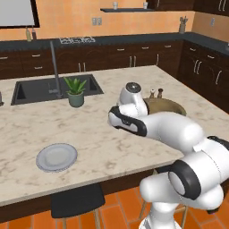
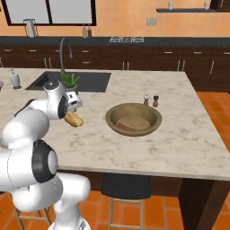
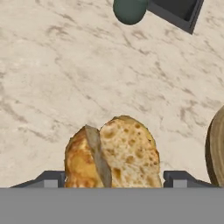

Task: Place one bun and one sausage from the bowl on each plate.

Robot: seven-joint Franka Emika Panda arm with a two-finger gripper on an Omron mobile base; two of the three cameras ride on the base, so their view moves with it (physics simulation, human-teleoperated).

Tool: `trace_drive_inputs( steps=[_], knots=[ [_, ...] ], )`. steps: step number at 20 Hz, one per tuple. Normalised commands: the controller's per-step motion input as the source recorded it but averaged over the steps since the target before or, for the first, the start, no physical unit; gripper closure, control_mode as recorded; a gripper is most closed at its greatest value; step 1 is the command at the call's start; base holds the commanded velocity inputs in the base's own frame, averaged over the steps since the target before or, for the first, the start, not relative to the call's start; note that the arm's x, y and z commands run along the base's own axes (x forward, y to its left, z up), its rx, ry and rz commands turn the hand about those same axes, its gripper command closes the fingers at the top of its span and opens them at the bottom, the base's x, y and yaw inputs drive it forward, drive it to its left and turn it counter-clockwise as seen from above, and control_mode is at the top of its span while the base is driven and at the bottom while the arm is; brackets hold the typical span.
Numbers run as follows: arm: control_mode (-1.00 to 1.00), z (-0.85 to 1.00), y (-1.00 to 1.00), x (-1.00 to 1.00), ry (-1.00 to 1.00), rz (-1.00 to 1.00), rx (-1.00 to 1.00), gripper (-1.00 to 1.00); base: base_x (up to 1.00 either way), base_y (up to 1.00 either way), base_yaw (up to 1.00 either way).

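Carrying a soft, light bun (image 3: 113,153) clasped across its middle between the fingers (image 3: 43,179), held gently to avoid crushing, above the bench (image 2: 188,139), left of the bowl (image 2: 133,118).

The arm is folded forward over the counter, elbow raised, wrist angled down. The gripper (image 3: 113,178) points downward, jaws spread wide, one finger (image 3: 51,178) on each side of the bun (image 3: 112,154) held between them.
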Motion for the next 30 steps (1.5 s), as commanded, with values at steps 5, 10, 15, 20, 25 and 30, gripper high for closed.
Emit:
trace_drive_inputs(
  steps=[5,10,15,20,25,30],
  knots=[
    [-1.00,-0.15,1.00,0.11,0.07,0.36,-0.03,1.00,0.00,0.00,0.00],
    [-1.00,0.00,1.00,-0.43,0.24,0.39,-0.07,1.00,0.00,0.00,0.00],
    [-1.00,0.00,1.00,-0.35,0.22,0.25,-0.25,1.00,0.00,0.00,0.00],
    [-1.00,-0.03,1.00,0.00,0.18,0.08,-0.23,1.00,0.00,0.00,0.00],
    [-1.00,-0.51,1.00,0.00,0.01,-0.02,0.00,1.00,0.00,0.00,0.00],
    [-1.00,-0.79,0.92,-0.01,-0.03,-0.11,0.00,1.00,0.00,0.00,0.00]
  ],
)
